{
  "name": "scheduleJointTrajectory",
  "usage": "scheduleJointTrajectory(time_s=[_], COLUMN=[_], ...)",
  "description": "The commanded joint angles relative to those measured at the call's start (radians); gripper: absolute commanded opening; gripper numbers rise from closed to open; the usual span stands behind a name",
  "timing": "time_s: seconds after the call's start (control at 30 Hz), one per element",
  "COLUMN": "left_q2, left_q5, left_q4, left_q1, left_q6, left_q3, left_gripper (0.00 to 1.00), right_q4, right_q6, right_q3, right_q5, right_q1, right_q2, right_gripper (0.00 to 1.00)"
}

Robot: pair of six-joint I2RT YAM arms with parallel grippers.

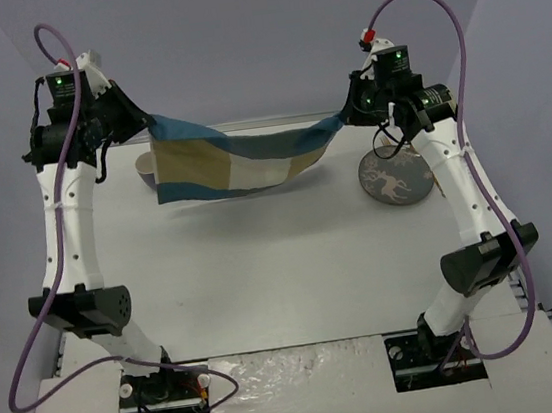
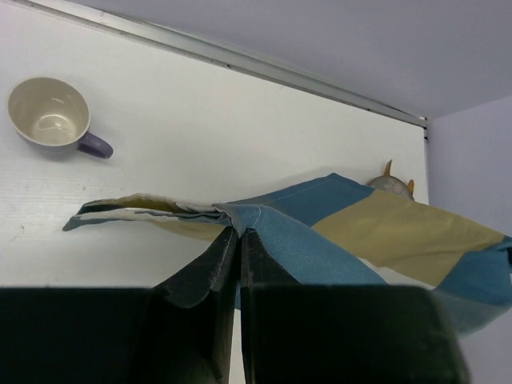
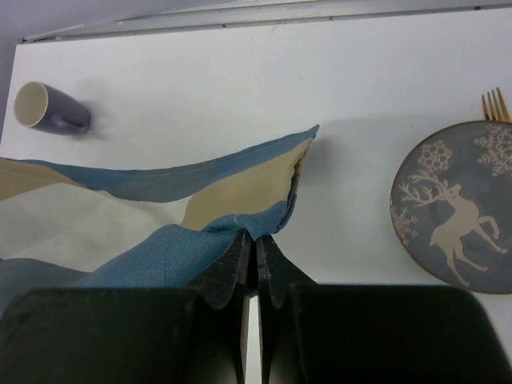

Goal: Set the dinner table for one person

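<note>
Jaws of left gripper [image 2: 240,240] and right gripper [image 3: 256,244] are clamped tight on adjacent corners of the placemat [image 1: 235,161], held stretched above the worktop [image 1: 264,268], left of the plate [image 1: 395,177]. Laying is judged underway; even lowering is called for.

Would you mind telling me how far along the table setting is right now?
Done: nothing is laid in place yet. In hand: the left gripper and right gripper are each shut on a corner of the checked placemat, which hangs between them above the dinner table. Left: spread the placemat flat, then arrange the reindeer plate, gold fork and purple mug on it.
</note>
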Motion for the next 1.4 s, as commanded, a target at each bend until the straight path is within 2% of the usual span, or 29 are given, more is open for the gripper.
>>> scheduleJointTrajectory(time_s=[0.0, 0.1, 0.2, 0.33, 0.4, 0.47, 0.6, 0.63, 0.7, 0.77, 0.87, 0.93, 1.03, 1.1, 1.17, 1.2, 1.27, 1.3, 1.33, 1.37], left_q2=[0.080, 0.079, 0.019, -0.162, -0.231, -0.300, -0.366, -0.366, -0.365, -0.359, -0.330, -0.312, -0.286, -0.283, -0.294, -0.307, -0.332, -0.358, -0.376, -0.386], left_q5=[0.046, 0.065, 0.050, 0.041, 0.017, 0.015, 0.061, 0.064, 0.040, -0.006, -0.062, -0.096, -0.101, -0.092, -0.088, -0.094, -0.113, -0.135, -0.156, -0.168], left_q4=[0.060, 0.094, 0.165, 0.356, 0.409, 0.466, 0.548, 0.548, 0.544, 0.527, 0.471, 0.442, 0.427, 0.425, 0.406, 0.389, 0.346, 0.312, 0.292, 0.286], left_q1=[0.008, 0.007, 0.008, 0.007, 0.007, 0.008, 0.007, 0.006, 0.005, 0.005, -0.007, -0.010, -0.014, -0.015, -0.015, -0.015, -0.015, -0.019, -0.023, -0.028], left_q6=[0.020, 0.035, 0.055, 0.056, 0.049, 0.038, -0.009, -0.013, -0.017, -0.026, -0.031, -0.033, -0.061, -0.077, -0.077, -0.067, -0.045, -0.033, -0.023, -0.018], left_q3=[0.145, 0.153, 0.027, -0.305, -0.541, -0.689, -1.034, -1.052, -1.174, -1.243, -1.252, -1.253, -1.269, -1.278, -1.278, -1.271, -1.231, -1.185, -1.151, -1.128], left_gripper=[0.00, 0.00, 0.00, 0.00, 0.00, 0.00, 0.00, 0.00, 0.00, 0.00, 0.00, 0.00, 0.01, 0.11, 0.30, 0.36, 0.58, 0.76, 0.87, 0.91], right_q4=[0.090, 0.117, 0.180, 0.266, 0.312, 0.347, 0.406, 0.422, 0.458, 0.483, 0.493, 0.493, 0.493, 0.487, 0.471, 0.461, 0.449, 0.446, 0.444, 0.445], right_q6=[-0.031, -0.035, -0.044, -0.026, -0.011, 0.013, 0.071, 0.087, 0.118, 0.139, 0.153, 0.168, 0.181, 0.187, 0.179, 0.169, 0.143, 0.126, 0.106, 0.092], right_q3=[0.117, 0.098, -0.022, -0.251, -0.438, -0.598, -0.851, -0.876, -1.044, -1.110, -1.190, -1.218, -1.240, -1.241, -1.217, -1.195, -1.148, -1.100, -1.063, -1.038], right_q5=[0.068, 0.085, 0.095, 0.109, 0.109, 0.113, 0.117, 0.116, 0.115, 0.123, 0.136, 0.138, 0.141, 0.155, 0.156, 0.157, 0.188, 0.196, 0.200, 0.201], right_q1=[-0.012, -0.011, -0.011, -0.012, -0.012, -0.010, -0.004, -0.004, 0.000, 0.001, 0.001, 0.001, 0.002, 0.001, 0.003, 0.006, 0.022, 0.043, 0.059, 0.069], right_q2=[0.017, -0.009, -0.066, -0.180, -0.241, -0.273, -0.352, -0.366, -0.397, -0.417, -0.423, -0.422, -0.407, -0.394, -0.388, -0.392, -0.402, -0.408, -0.409, -0.403], right_gripper=[0.00, 0.00, 0.00, 0.00, 0.00, 0.00, 0.00, 0.00, 0.00, 0.00, 0.00, 0.03, 0.35, 0.51, 0.63, 0.68, 0.74, 0.75, 0.76, 0.77])
